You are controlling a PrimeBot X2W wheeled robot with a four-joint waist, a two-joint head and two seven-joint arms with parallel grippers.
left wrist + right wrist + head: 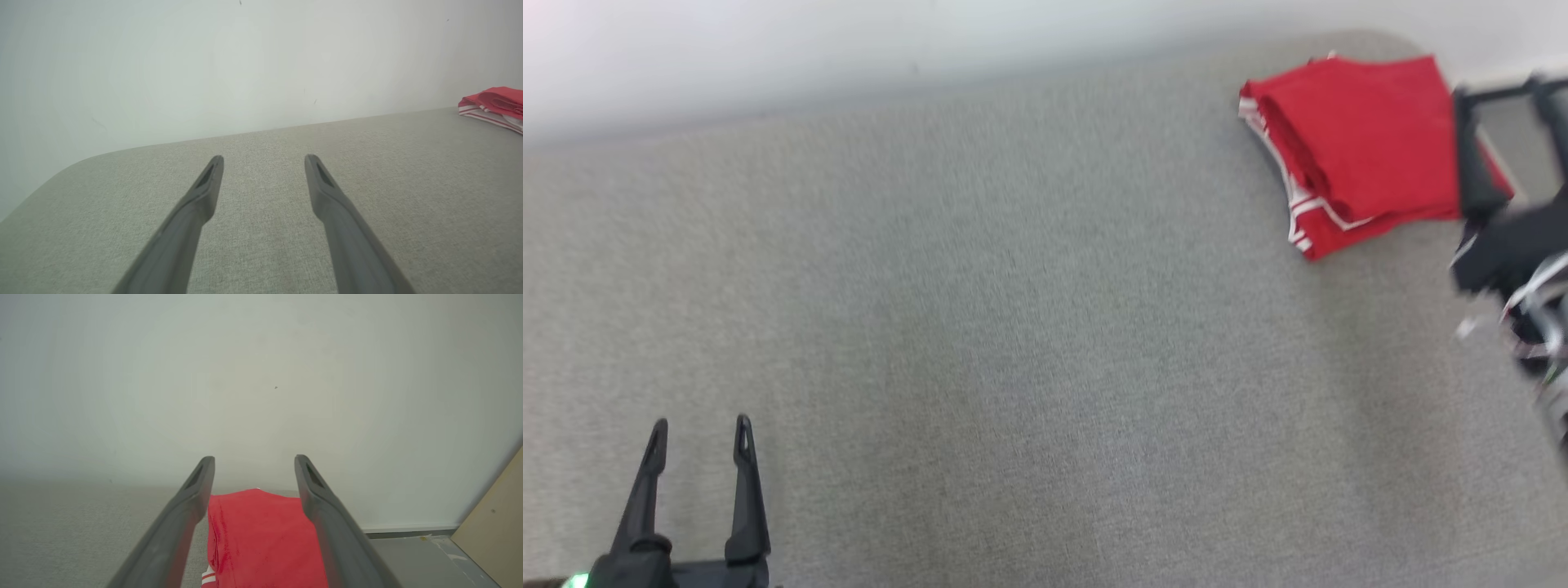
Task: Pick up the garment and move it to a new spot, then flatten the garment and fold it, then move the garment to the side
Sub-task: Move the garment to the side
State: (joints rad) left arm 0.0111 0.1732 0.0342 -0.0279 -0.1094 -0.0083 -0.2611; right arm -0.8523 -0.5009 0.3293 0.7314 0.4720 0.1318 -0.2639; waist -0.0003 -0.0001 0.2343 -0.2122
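The garment (1356, 147) is red with white trim and lies folded at the far right of the grey cloth-covered table (1013, 327). My right gripper (1503, 90) is open at the garment's right edge, one finger crossing over the red cloth. Along the right wrist view, the garment (261, 535) lies below and between the spread fingers of my right gripper (254, 459), and nothing is pinched. My left gripper (700, 433) stands open at the near left over bare table. The left wrist view shows that gripper (263, 159) empty, with the garment (494, 104) far off to the right.
A white wall (849, 49) runs along the table's far edge. Past the table's right end are grey floor (412, 563) and a tan board (490, 531) leaning at the right. The table's far left corner (61, 171) is rounded.
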